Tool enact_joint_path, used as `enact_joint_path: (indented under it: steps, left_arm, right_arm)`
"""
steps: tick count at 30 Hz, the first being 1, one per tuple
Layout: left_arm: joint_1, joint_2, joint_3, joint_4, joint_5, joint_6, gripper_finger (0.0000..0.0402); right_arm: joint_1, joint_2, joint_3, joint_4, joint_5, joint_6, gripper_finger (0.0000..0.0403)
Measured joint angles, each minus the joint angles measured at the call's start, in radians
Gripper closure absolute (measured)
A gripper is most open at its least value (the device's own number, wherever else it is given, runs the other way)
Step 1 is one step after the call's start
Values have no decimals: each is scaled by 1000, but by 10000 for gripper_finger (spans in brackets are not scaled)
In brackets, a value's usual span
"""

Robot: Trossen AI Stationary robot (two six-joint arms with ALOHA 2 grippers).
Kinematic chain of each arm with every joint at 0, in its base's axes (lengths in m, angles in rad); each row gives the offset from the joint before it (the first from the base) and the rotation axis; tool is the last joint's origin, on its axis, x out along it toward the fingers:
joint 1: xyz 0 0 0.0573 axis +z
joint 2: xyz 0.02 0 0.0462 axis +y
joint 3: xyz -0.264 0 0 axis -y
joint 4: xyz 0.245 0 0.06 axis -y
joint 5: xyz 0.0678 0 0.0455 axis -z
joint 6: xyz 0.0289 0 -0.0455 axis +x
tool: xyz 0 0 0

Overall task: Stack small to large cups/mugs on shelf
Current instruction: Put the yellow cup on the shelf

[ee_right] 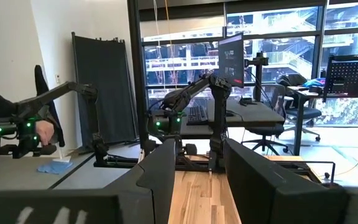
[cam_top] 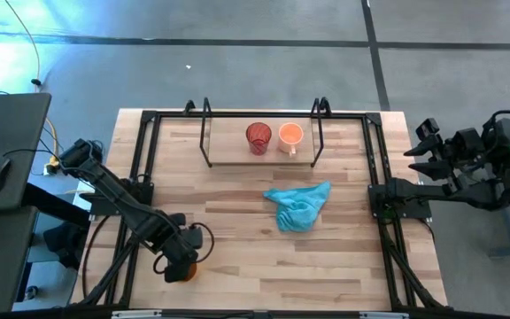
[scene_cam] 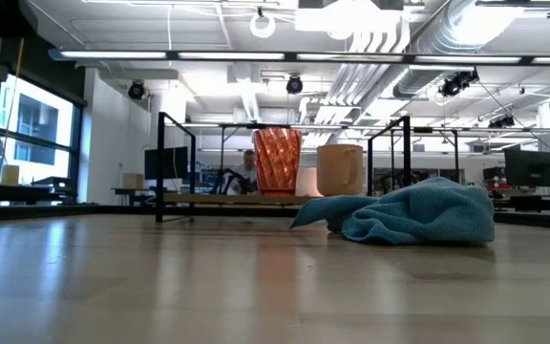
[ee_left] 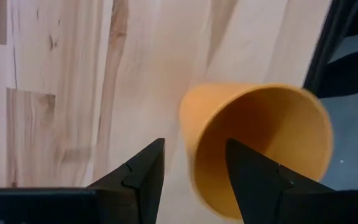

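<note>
The yellow-orange cup sits near the table's near-left corner, its mouth toward the wrist camera. My left gripper is open and comes down over it, one finger outside the wall and one over the inside. The red ribbed cup and the light orange mug stand upright side by side on the shelf at the far middle. My right gripper waits open beyond the table's right edge. My left gripper stands astride the yellow-orange cup's wall at the rim, coming from above. Bare wood shows between the outer finger and the wall. Whether the inner finger touches the cup, I cannot tell.
A crumpled turquoise cloth lies on the table just nearer than the shelf, right of centre. A black rod frame runs along the table's left, right and far sides. Bare wood lies between the cloth and the left gripper.
</note>
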Motion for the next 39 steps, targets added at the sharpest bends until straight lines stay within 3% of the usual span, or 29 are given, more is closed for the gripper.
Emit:
enact_joint_path:
  steps: [7,17,26,39]
  left_arm:
    - [0,-1,-39,27,-6,-39,267]
    - [0,-1,-45,24,9,-51,393]
    - [71,-1,-45,21,27,-52,397]
    - [375,-1,-42,21,132,71,400]
  right_arm:
    - [0,0,0,-1,0,0,272]
    - [0,0,0,-17,0,0,272]
    - [0,0,0,-24,0,0,272]
    - [0,0,0,-61,0,0,272]
